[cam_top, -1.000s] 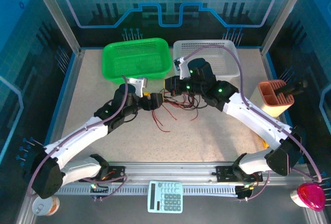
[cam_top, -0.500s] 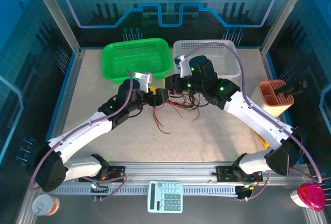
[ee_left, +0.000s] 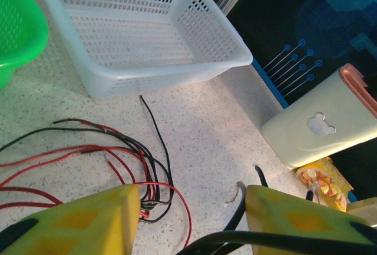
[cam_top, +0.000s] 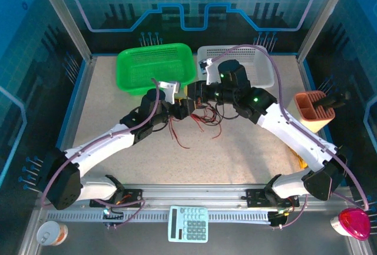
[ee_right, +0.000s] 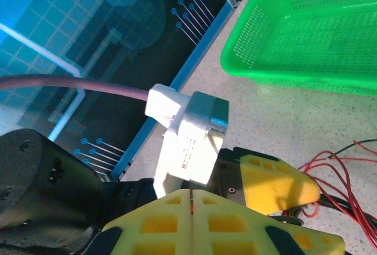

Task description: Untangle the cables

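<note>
We see the left gripper point(ee_left: 191, 201) with its 2 yellow fingers point(ee_left: 88, 219) standing apart, about half open, and nothing is pinched in the gap between them. The cables point(ee_left: 112, 149), thin red and black wires, lie in loose loops on the speckled table point(ee_left: 224, 125) just ahead of this gripper. They are more toward the finger on the left of its wrist view, and several strands run together and pass under the tip of that finger. 1 black wire goes away from the bunch toward the white basket point(ee_left: 177, 69), which stands beyond the cables, well ahead of the fingers. Ahead of the other finger stands a beige holder point(ee_left: 318, 125) with a small bear mark. The right gripper point(ee_right: 191, 199) has its 2 yellow fingers pressed fully together. A thin red line shows in the seam, and it looks to us like 1 red wire held there. Just beyond its tips is a yellow finger of the left gripper, very near, and we cannot tell whether they touch. More red strands spread on the table beside that finger. The green basket point(ee_right: 283, 72) lies farther ahead of the right gripper.
</note>
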`<state>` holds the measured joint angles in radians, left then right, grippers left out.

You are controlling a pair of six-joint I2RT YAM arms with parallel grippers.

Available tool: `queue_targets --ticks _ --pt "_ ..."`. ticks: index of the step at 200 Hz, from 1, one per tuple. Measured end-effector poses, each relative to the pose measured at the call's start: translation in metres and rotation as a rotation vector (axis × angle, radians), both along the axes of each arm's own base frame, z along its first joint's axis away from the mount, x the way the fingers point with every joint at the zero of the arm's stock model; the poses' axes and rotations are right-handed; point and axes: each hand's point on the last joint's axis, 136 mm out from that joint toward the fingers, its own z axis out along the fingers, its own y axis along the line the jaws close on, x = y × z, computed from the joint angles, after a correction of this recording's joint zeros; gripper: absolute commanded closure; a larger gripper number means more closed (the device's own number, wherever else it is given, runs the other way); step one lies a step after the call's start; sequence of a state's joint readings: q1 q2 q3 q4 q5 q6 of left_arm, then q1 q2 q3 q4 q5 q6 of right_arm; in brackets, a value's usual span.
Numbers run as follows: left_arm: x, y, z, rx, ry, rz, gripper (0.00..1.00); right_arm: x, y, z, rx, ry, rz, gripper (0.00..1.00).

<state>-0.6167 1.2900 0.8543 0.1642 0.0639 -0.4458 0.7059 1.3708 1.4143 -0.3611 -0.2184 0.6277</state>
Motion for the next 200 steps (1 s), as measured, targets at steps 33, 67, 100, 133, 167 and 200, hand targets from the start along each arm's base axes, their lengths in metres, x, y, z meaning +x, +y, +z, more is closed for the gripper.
queue_targets --ticks 33,67,100,133,167,200 --pt "0.002 0.000 -0.003 -0.001 -0.007 0.007 0.58 0.006 -0.006 0.024 0.037 -0.030 -0.016 1.00" --pt "0.000 0.004 -0.018 0.011 0.003 0.018 0.58 0.023 -0.027 0.052 0.099 -0.043 -0.066 1.00" --pt "-0.002 0.008 -0.047 0.053 0.054 0.029 0.58 0.031 -0.042 0.102 0.187 -0.111 -0.094 1.00" --pt "-0.004 0.010 -0.069 0.079 0.090 0.032 0.58 0.037 -0.061 0.155 0.288 -0.188 -0.116 1.00" --pt "-0.007 0.014 -0.090 0.094 0.133 0.045 0.57 0.051 -0.091 0.197 0.379 -0.249 -0.179 1.00" --pt "-0.013 0.019 -0.107 0.115 0.168 0.053 0.57 0.060 -0.131 0.238 0.469 -0.332 -0.266 1.00"
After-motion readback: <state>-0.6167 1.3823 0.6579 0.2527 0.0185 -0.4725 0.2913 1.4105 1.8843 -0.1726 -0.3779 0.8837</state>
